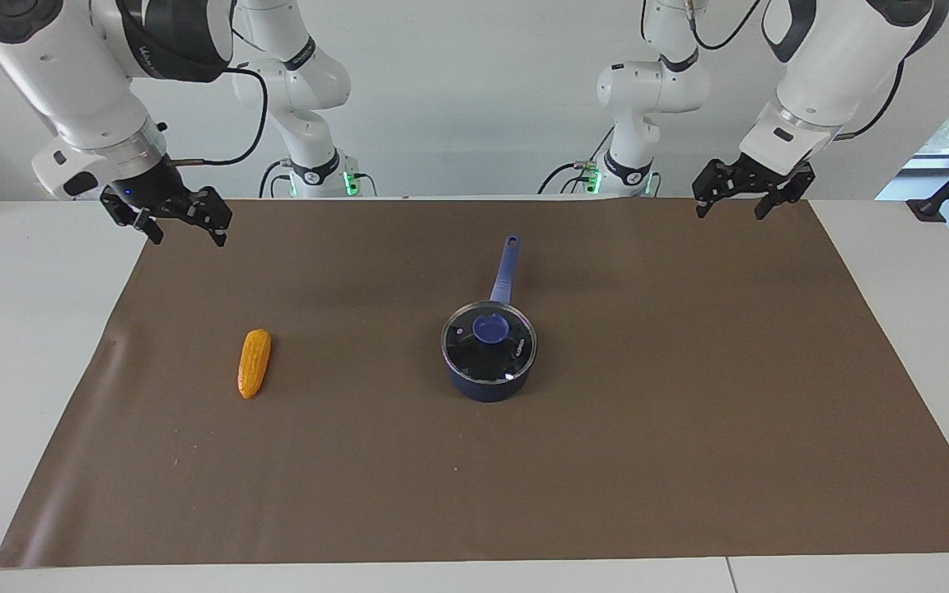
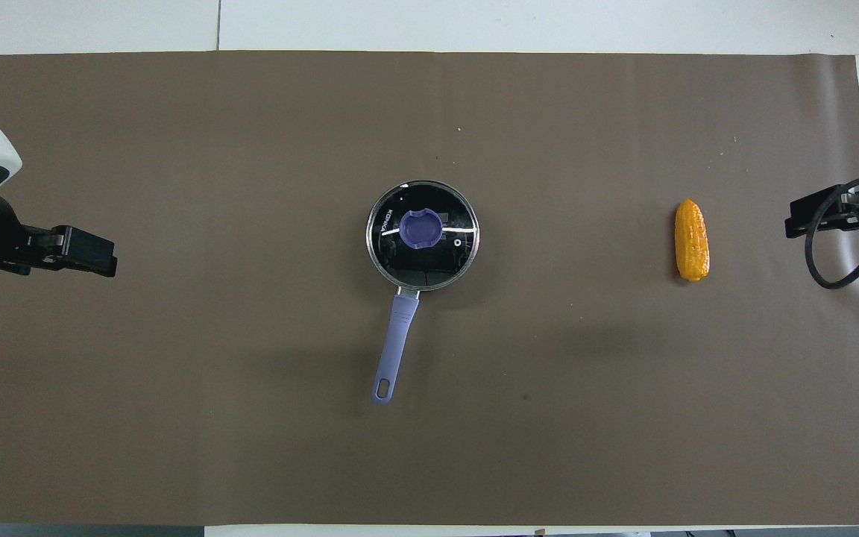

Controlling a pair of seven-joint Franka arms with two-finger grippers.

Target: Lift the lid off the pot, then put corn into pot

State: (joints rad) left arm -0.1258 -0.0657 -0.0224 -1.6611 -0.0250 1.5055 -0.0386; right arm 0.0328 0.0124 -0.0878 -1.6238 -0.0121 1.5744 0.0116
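Both claws, left claw and right claw, hang open and empty; glass lid covers navy pot.

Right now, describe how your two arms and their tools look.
Both arms are glossy white with black bands at the joints, and black cables loop along them. A green light glows at the right arm's base. The left tool and the right tool are black, each with two short fingers.
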